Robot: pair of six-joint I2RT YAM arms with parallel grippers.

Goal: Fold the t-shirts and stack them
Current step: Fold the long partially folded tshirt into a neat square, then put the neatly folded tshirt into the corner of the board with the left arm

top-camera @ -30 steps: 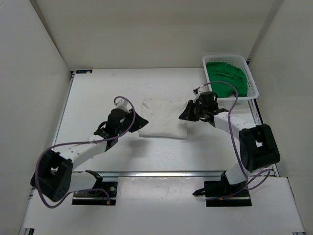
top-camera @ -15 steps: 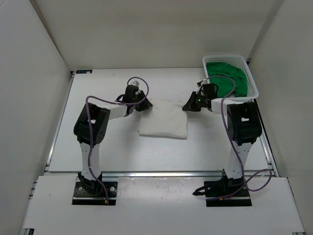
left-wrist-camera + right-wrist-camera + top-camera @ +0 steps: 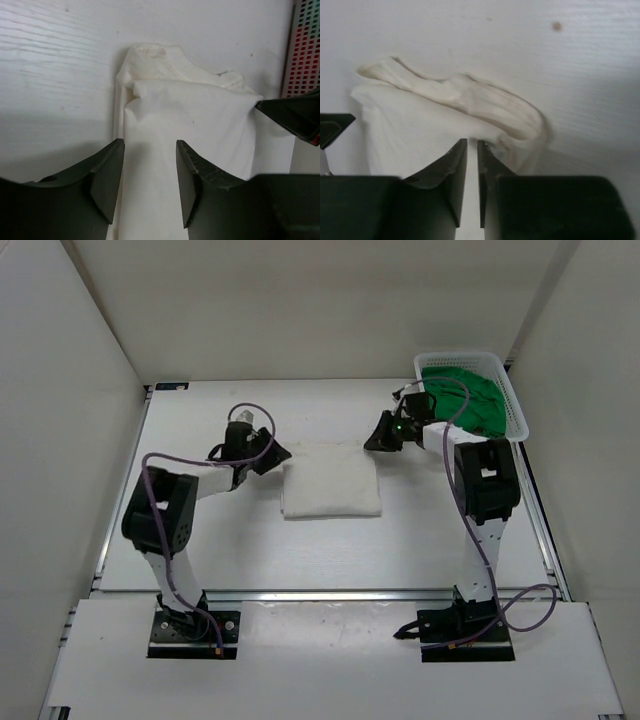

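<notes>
Bright green cloth t-shirt (image 3: 470,400) lies half hidden in white plastic mesh basket (image 3: 460,356). Both grippers have shifted to the folded white cloth t-shirt's (image 3: 332,480) far corners, left gripper (image 3: 149,145) apart, right gripper (image 3: 472,142) together.

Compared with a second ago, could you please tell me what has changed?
Both pincers moved to the far edge of the white shirt: the left pincer is open at its left corner, and the right pincer is shut by its right corner. The white shirt shifted slightly; the green shirt and basket stayed put.
</notes>
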